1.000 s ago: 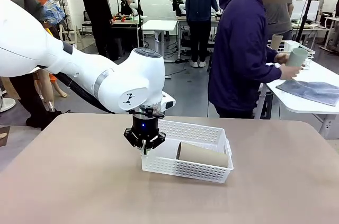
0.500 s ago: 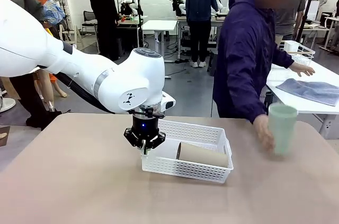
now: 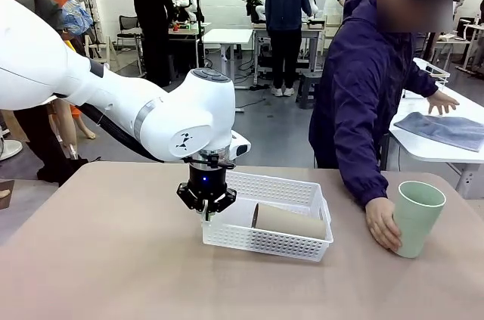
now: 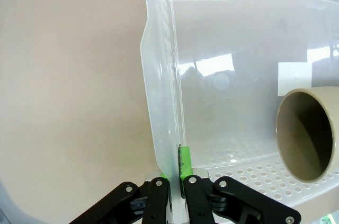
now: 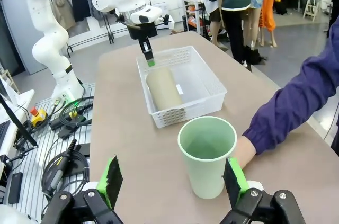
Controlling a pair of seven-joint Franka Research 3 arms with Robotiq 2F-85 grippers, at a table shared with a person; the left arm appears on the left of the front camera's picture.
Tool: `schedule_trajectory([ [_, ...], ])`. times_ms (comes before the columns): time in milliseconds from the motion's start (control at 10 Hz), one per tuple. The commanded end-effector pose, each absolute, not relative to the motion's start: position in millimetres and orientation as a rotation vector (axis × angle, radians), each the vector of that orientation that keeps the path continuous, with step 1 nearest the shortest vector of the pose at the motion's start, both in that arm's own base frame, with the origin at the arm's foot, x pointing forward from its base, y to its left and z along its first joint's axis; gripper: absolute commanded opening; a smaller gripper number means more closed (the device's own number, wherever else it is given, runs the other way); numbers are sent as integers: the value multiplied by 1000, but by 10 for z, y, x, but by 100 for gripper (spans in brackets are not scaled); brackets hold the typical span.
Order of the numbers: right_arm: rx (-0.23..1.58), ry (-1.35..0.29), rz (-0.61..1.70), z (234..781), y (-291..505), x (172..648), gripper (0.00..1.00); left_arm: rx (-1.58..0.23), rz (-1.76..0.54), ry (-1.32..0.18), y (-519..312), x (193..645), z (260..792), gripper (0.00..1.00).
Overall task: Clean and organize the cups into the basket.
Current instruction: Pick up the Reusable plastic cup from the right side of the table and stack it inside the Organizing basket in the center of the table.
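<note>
Crowded lab, tan worktop (image 3: 98,259), white basket (image 3: 266,246) with brown cup (image 3: 291,222) lying inside, left fingers (image 4: 184,161) clamped on its wall, right fingers (image 5: 113,177) spread wide and empty, person's hand (image 3: 382,227) touching mint cup (image 3: 417,218)

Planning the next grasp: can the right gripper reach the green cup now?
Probably yes: the right gripper is open and the upright green cup stands straight ahead of it, though the person's hand rests against the cup.
</note>
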State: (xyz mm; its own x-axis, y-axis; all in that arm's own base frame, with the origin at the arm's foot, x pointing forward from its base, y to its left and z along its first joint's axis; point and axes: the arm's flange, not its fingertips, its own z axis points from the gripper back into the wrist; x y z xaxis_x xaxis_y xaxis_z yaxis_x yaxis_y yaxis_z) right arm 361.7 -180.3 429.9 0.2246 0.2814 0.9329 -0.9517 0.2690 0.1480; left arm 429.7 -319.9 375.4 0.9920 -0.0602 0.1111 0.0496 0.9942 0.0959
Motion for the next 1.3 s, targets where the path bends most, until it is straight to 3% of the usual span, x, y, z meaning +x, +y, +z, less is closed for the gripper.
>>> schedule_trajectory([
  [0,894,-959,1034,4296,-1781,3565,100,92,-57,-117,-3203,4290,3756,0],
  [400,891,-951,1028,4299,-1801,3618,100,92,-57,-117,-3203,4290,3756,0],
  [700,832,-970,1160,3611,-2016,3583,100,92,-57,-117,-3203,4290,3756,0],
  [1200,840,-995,1225,3149,-1809,3767,100,92,-57,-117,-3203,4290,3756,0],
])
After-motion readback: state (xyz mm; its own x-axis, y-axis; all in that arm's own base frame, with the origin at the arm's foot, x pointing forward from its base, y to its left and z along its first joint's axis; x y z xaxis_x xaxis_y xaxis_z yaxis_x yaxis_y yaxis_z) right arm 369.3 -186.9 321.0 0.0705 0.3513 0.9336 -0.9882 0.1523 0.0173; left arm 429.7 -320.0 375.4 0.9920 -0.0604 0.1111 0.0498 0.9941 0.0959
